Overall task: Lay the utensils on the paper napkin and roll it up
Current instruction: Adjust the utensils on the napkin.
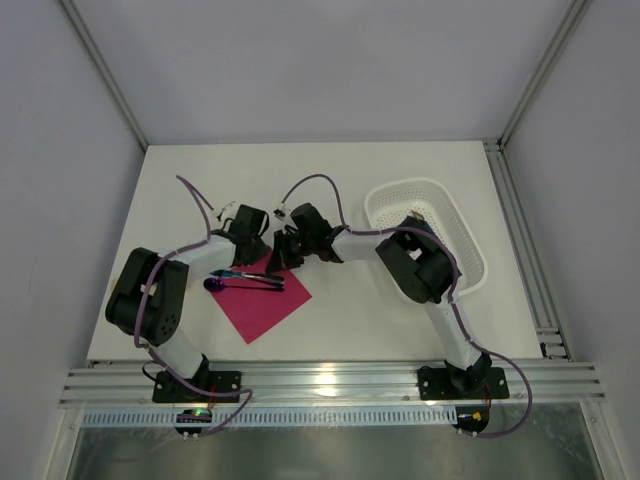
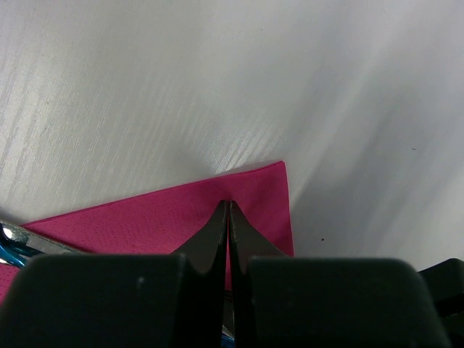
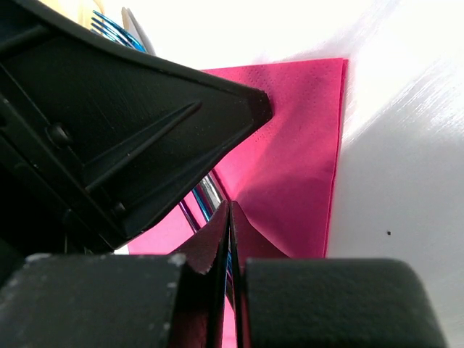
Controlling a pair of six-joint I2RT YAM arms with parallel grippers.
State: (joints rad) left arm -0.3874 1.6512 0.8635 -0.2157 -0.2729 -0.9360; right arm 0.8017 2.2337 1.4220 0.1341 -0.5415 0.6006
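Left gripper (image 2: 229,210) and right gripper (image 3: 230,210), both fully closed, meet at the paper napkin's (image 1: 265,303) far corner, probably to fold it over the utensils (image 1: 245,281) lying across it; whether they pinch paper is unclear.

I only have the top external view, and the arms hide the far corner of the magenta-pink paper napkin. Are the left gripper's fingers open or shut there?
Observer: The left gripper is shut, tips meeting over the thin magenta-pink paper napkin, just inside its far edge.
Operator: And the other arm's?
Observer: The right gripper is shut too, tips over the napkin.
Operator: Anything lying close by it?
Observer: The glossy slim utensils lie on the napkin, handles just beyond the right tips.
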